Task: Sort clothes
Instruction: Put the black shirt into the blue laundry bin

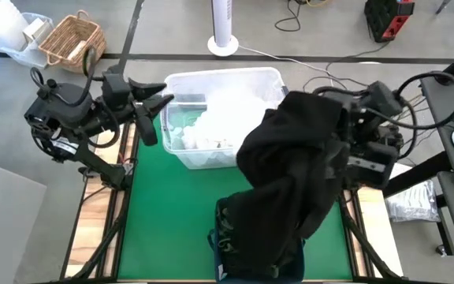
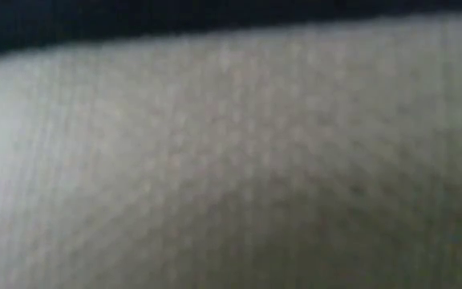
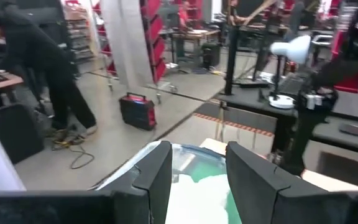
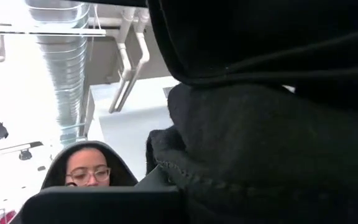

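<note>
A black garment [image 1: 290, 173] hangs from my right arm [image 1: 377, 150] over the green table's right side. It covers my right gripper, and it fills the right half of the right wrist view [image 4: 266, 124]. Its lower end reaches down to the navy bin [image 1: 216, 248] at the near edge, where other dark clothes [image 1: 228, 229] lie. White clothes [image 1: 211, 118] lie heaped in the clear tub [image 1: 270, 79] at the far middle. My left gripper [image 1: 156, 117] stands open beside the tub's left end, nothing between its fingers [image 3: 197, 180]. Pale cloth [image 2: 231, 160] fills the low view. My right gripper is shut on the black garment, but the cloth itself covers the fingers, so which part it has cannot be told. The garment's upper part [image 1: 314, 118] is bunched over the gripper. The rest hangs slack, with the lower end [image 1: 266, 237] at the navy bin.
A wicker basket [image 1: 73, 39] and a fan base [image 1: 225, 43] stand on the floor beyond the table. A plastic bag [image 1: 412, 201] lies at the right. One person [image 4: 86, 168] shows in the right wrist view, and another [image 3: 42, 62] stands in the room behind.
</note>
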Controlling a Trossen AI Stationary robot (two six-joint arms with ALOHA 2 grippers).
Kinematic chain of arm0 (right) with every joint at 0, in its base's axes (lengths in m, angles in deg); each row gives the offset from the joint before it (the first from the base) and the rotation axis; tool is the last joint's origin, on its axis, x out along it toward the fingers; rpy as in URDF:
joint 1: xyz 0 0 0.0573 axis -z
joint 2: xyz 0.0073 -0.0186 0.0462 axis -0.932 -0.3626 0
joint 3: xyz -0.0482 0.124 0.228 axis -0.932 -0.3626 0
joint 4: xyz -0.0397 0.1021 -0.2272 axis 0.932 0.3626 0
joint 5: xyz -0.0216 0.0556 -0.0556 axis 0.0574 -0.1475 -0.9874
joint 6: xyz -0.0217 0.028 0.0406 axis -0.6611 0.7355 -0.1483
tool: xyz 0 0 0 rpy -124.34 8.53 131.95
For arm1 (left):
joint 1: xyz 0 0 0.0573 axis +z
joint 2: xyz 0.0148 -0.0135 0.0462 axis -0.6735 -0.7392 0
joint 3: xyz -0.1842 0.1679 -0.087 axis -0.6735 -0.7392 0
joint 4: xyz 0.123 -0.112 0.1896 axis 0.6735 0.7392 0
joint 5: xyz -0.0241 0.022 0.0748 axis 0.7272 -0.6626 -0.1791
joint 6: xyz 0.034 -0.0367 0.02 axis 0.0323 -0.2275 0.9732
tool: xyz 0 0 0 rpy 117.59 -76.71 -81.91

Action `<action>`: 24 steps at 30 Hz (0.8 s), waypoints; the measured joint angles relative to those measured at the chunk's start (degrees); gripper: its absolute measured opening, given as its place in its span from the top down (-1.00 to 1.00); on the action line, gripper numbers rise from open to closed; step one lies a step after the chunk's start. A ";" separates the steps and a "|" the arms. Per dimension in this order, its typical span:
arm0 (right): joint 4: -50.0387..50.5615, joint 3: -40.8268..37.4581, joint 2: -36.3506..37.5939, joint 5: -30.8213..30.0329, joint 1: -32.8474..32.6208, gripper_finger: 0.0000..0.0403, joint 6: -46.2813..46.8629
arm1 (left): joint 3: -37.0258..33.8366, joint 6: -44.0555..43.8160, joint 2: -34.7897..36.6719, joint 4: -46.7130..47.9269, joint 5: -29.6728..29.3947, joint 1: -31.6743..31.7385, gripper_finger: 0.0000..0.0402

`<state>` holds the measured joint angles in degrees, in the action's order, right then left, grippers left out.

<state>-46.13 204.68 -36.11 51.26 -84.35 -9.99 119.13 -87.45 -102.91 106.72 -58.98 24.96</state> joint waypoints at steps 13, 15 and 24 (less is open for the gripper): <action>6.50 0.00 -1.27 1.15 -1.23 0.94 -1.79 | 0.02 1.07 1.60 3.08 -3.04 -0.02 0.35; 8.14 0.00 -1.27 1.10 -1.30 0.94 -2.40 | 0.00 1.07 1.58 4.22 -3.04 -0.02 0.35; 8.79 0.00 -2.82 -7.07 -2.32 0.94 -2.65 | 0.00 1.09 1.85 7.24 -6.36 -0.05 0.35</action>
<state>-37.35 204.68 -38.93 44.18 -86.67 -12.64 119.13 -86.35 -101.06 113.96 -65.34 24.91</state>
